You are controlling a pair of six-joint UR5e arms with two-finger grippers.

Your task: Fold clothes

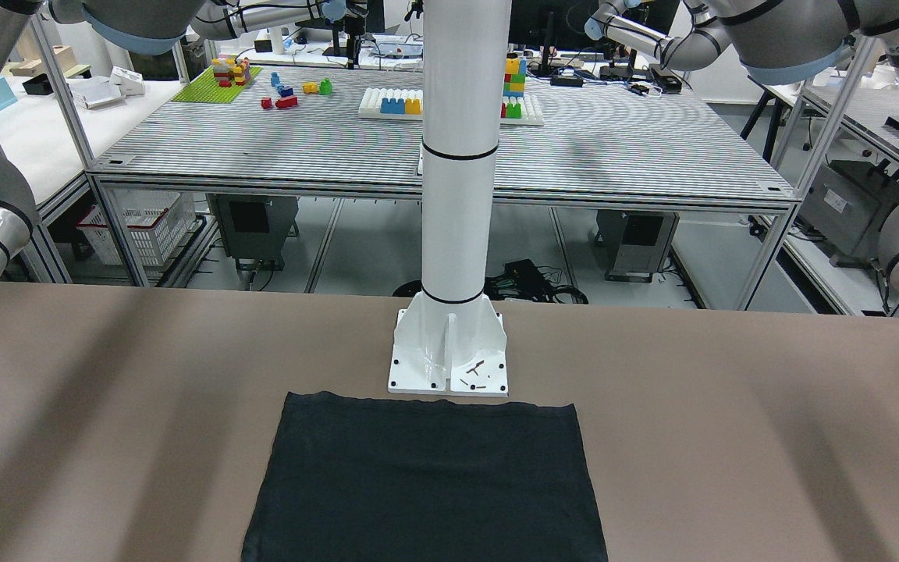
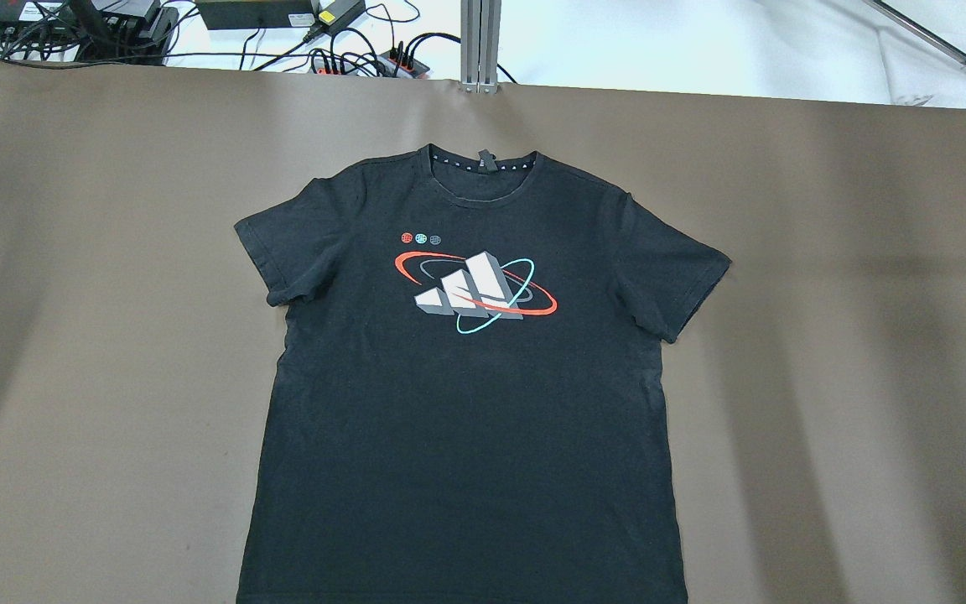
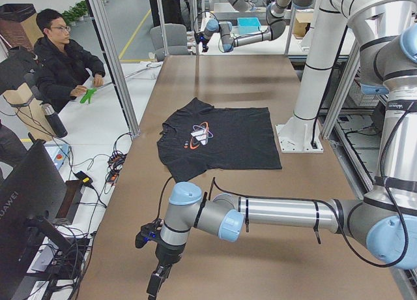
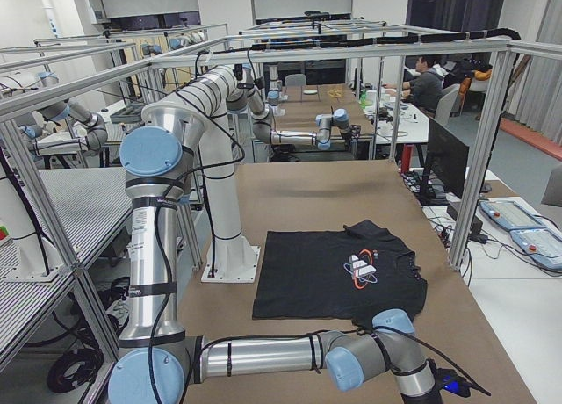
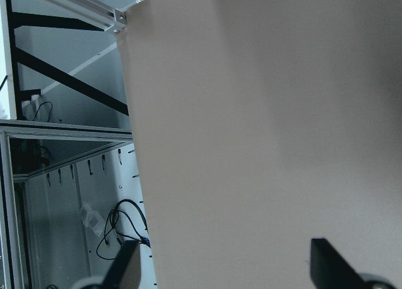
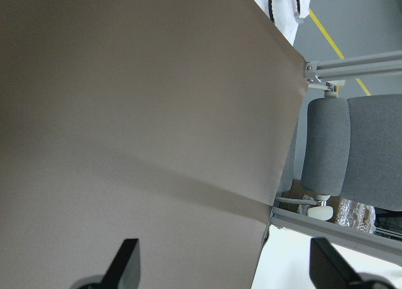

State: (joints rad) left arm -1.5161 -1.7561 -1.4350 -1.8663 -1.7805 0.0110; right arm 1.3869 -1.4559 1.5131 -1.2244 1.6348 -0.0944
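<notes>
Table (image 2: 72,335): matte brown sheet, smooth, a few faint creases. White robot pedestal (image 1: 449,234): round column on a bolted square foot. Black short-sleeve crew-neck T-shirt (image 2: 466,436) lies flat mid-table, print up, sleeves spread, hem just beside the pedestal foot, collar toward the far edge. Chest print (image 2: 475,289): three slanted grey-white bars, red and teal orbit rings, three small dots above. Neck label too small to read. Left gripper (image 5: 226,270) and right gripper (image 6: 226,267): both spread wide, empty, over bare table near its edges, well apart from the shirt.
</notes>
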